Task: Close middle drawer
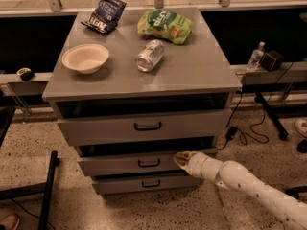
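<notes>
The grey cabinet (pixel 192 75) has three drawers. The middle drawer (pixel 115 165) has a low flat grey front with a small black handle (pixel 148 163). It sticks out only a little, with a dark gap above it. My gripper (pixel 181 158), at the end of a white arm coming from the lower right, is against the right part of that drawer's front. The top drawer (pixel 96 127), with a taller front and a larger handle, stands slightly out. The bottom drawer (pixel 120 184) sits just below the middle one.
On the cabinet top lie a beige bowl (pixel 85 58), a tipped can (pixel 149 55), a green snack bag (pixel 164 25) and a dark blue bag (pixel 104 13). A black stand leg (pixel 47 190) is at the left. Cables (pixel 249 128) and a water bottle (pixel 255 56) are at the right.
</notes>
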Available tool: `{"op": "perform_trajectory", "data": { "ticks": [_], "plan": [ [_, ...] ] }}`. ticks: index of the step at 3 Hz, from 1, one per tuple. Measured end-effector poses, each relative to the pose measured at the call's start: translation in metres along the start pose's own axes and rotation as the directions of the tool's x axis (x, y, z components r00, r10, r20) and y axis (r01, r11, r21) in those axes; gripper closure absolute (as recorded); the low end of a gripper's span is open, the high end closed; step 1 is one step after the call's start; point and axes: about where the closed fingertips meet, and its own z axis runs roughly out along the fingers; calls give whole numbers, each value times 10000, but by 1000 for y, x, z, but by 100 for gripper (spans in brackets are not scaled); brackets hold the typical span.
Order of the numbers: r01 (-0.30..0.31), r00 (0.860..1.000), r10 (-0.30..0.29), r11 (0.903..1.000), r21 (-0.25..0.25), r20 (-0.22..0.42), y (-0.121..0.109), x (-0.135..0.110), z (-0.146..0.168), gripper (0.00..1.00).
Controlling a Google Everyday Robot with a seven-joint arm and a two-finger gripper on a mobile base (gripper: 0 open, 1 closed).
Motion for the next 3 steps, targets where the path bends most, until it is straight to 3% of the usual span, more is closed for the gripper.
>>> {"op": "perform_trajectory", "data": {
  "ticks": [1,2,3],
  "plan": [
    [-76,9990,76,10000,9,447,-9,1,-3,100],
    [197,9958,-188,9998,-96,896,-8,-10,-39,100],
    [385,9955,-399,9991,181,863,-4,-13,-98,100]
  ]
}}
